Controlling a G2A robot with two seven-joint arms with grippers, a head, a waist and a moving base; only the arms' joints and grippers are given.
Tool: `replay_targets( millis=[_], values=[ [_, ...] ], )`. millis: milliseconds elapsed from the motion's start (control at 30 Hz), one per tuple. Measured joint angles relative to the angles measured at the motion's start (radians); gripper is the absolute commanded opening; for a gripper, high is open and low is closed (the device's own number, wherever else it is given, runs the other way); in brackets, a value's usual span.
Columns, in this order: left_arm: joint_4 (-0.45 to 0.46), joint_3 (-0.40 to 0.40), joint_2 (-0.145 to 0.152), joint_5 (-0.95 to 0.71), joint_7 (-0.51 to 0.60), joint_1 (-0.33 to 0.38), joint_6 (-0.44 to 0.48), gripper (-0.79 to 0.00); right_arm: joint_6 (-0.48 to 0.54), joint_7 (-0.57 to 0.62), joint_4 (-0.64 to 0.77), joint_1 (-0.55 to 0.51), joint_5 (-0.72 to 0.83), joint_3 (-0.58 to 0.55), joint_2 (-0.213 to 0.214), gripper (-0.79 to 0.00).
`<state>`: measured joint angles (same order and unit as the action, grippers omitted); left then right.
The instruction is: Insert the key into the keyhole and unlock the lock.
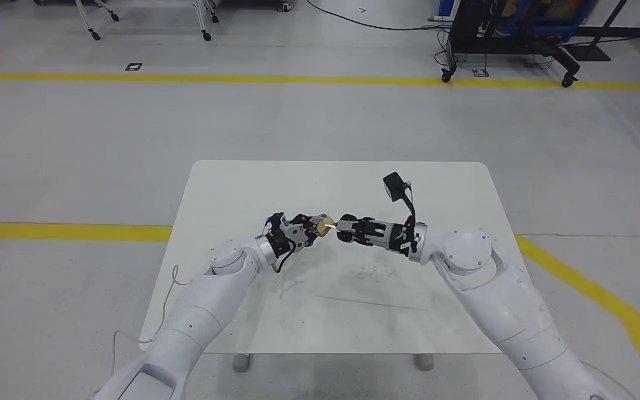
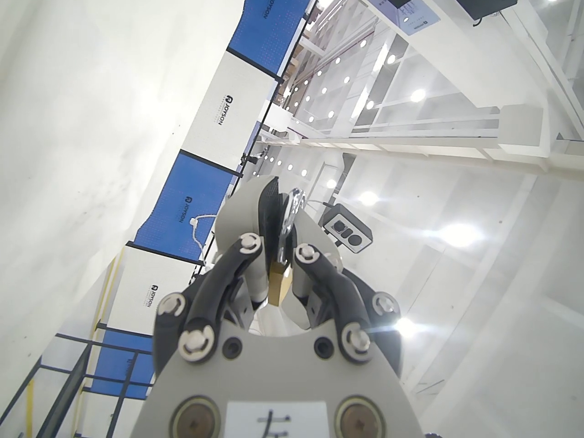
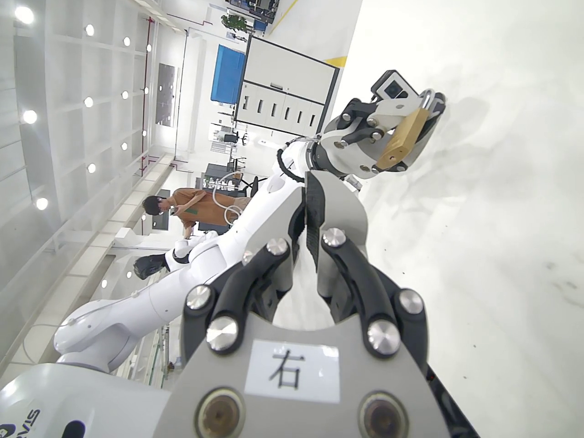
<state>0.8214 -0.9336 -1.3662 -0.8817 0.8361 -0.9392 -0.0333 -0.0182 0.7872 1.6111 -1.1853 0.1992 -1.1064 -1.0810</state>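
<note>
A brass padlock (image 1: 322, 226) with a silver shackle (image 2: 292, 207) is held above the middle of the white table (image 1: 420, 185). My left gripper (image 2: 285, 211) is shut on it, with the silver shackle between the fingers. From the right wrist the padlock (image 3: 404, 143) shows its keyhole end toward my right gripper (image 3: 314, 184). That gripper is shut, pads pressed together, a short way from the lock. Anything thin between its pads is hidden. From above, the left gripper (image 1: 303, 229) and right gripper (image 1: 346, 228) meet tip to tip.
Both forearms stretch over the table's near half. The tabletop's far half (image 1: 330, 185) lies bare, with its edges at left, right and back. Grey floor with yellow lines (image 1: 80, 231) surrounds the table.
</note>
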Motion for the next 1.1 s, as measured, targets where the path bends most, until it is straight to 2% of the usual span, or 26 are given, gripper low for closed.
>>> replay_targets(
  millis=[267, 400, 600, 1100],
  values=[
    [0.012, -0.003, 0.000, 0.006, -0.019, -0.004, 0.001, -0.785, -0.008, -0.019, -0.002, -0.010, 0.009, -0.003, -0.001, -0.785],
    [0.087, -0.036, 0.006, 0.033, -0.174, -0.018, 0.001, -0.785, -0.103, -0.071, 0.010, -0.042, 0.063, -0.023, -0.001, -0.785],
    [0.220, -0.047, 0.016, 0.129, -0.275, -0.047, -0.017, -0.785, -0.211, -0.094, 0.051, -0.058, 0.061, -0.015, -0.002, -0.785],
    [0.291, -0.067, 0.019, 0.190, -0.315, -0.086, -0.041, -0.785, -0.268, -0.228, 0.043, -0.056, 0.082, 0.006, -0.021, -0.785]
  ],
)
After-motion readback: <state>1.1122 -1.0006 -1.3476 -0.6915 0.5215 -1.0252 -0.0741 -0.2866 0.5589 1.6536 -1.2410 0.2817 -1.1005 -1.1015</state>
